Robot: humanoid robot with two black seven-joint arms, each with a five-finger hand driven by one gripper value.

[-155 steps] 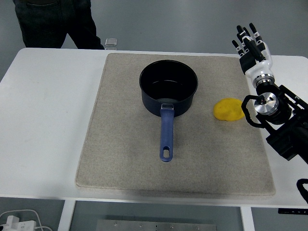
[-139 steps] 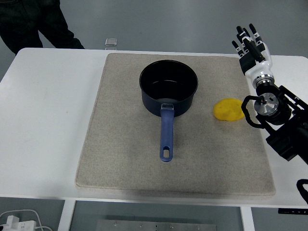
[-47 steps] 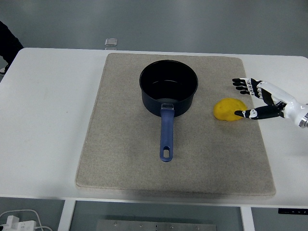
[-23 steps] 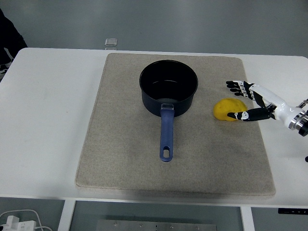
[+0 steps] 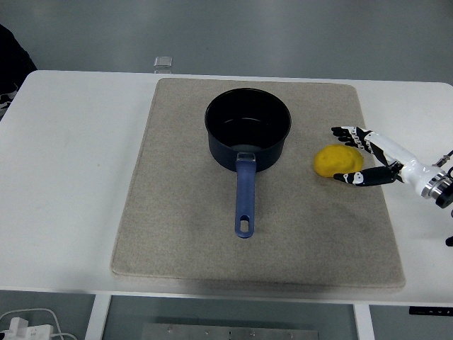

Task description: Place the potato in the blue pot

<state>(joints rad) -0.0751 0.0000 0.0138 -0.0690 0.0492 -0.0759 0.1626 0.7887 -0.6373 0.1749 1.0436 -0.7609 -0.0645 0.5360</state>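
One potato (image 5: 338,162) is seen lying on the beige mat (image 5: 177,212), right of the single blue pot (image 5: 248,131), its long axis running left to right. The pot's handle (image 5: 244,195) is pointed toward the near edge. Nothing is placed between them. The right hand (image 5: 369,157) is spread loosely around the potato's right end, not closed on it.
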